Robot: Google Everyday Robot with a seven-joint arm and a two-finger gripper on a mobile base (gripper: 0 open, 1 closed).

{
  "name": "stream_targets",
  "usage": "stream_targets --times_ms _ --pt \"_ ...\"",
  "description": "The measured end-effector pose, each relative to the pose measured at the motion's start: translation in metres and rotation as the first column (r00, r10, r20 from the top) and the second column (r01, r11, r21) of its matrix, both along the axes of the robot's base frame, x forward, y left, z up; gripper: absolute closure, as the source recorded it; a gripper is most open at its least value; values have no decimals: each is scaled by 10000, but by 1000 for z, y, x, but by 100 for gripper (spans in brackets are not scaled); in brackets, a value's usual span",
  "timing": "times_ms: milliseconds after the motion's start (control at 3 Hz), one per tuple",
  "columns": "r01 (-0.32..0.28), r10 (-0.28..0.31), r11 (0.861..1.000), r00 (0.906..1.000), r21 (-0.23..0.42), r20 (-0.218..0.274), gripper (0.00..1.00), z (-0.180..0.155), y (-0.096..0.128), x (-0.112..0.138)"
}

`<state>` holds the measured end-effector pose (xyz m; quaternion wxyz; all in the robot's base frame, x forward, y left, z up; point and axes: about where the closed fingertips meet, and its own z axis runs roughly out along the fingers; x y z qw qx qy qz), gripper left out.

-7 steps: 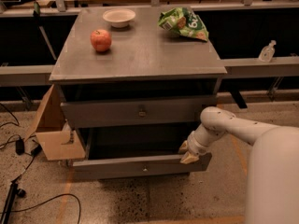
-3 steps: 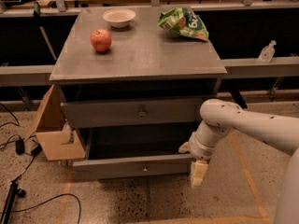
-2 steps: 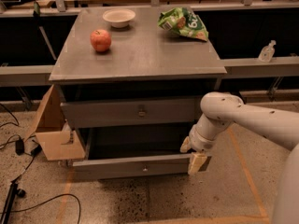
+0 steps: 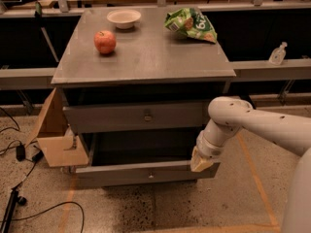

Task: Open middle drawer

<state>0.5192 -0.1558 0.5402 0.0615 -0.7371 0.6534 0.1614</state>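
Note:
The grey cabinet (image 4: pixel 146 57) has an upper drawer (image 4: pixel 121 118) with a small knob, standing slightly out. Below it, the middle drawer (image 4: pixel 126 173), wide and shallow with a small central knob (image 4: pixel 150 175), stands pulled out, and its dark inside shows above the front. My gripper (image 4: pixel 201 163) hangs from the white arm (image 4: pixel 252 123) and sits at the right end of the middle drawer's front, at its top edge. The lowest drawer is hidden below the pulled-out front.
On the cabinet top lie a red apple (image 4: pixel 105 41), a white bowl (image 4: pixel 124 18) and a green chip bag (image 4: pixel 190 25). A cardboard box (image 4: pixel 56 140) leans against the cabinet's left side. Cables (image 4: pixel 19 198) lie on the floor at the left.
My gripper dropped below the middle drawer's front at its right end, then rose back to the top edge. The drawer itself has not visibly moved.

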Motion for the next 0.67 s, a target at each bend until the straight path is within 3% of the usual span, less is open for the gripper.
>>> stream_targets --times_ms 333,667 --pt "85 -85 10000 9998 -17 179 100 1 0 9" --pt "156 -140 9997 9968 -194 791 100 2 -3 40"
